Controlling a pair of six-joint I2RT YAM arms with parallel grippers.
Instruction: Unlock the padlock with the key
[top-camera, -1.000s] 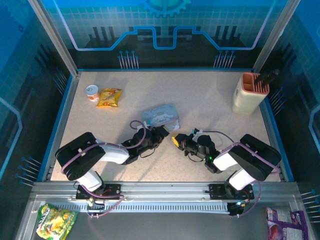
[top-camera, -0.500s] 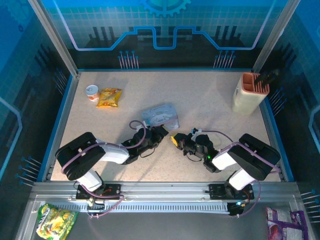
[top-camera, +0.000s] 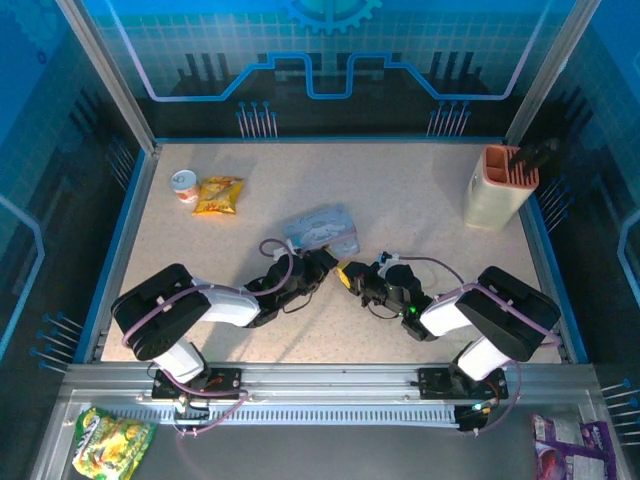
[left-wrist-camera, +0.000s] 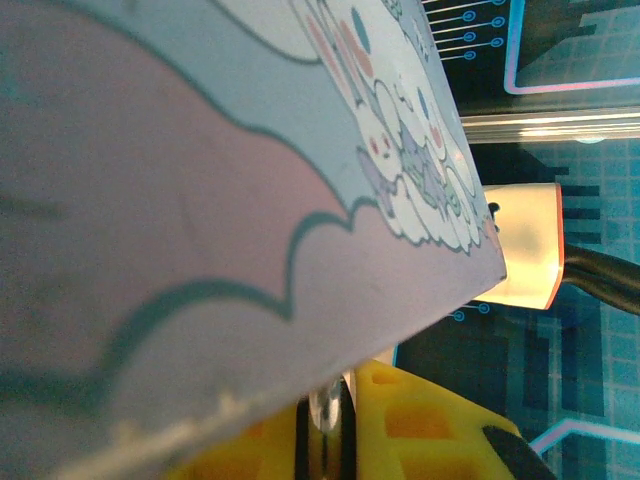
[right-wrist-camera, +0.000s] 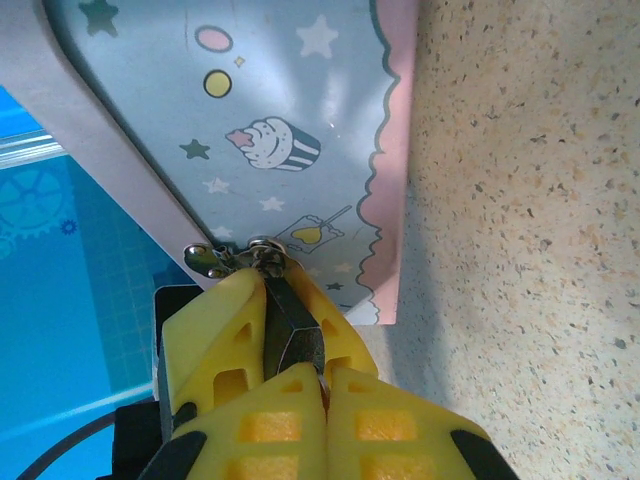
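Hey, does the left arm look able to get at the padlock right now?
Yes, it already has it. The padlock is pinched in the left gripper at the tin's edge, so little of it is exposed. The left gripper sits right beside the tin.

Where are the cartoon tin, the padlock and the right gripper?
cartoon tin (right-wrist-camera: 280, 110), right wrist view, printed blue face.
padlock (right-wrist-camera: 291, 345), right wrist view, dark body.
right gripper (right-wrist-camera: 272, 292), right wrist view, between its yellow fingertips.
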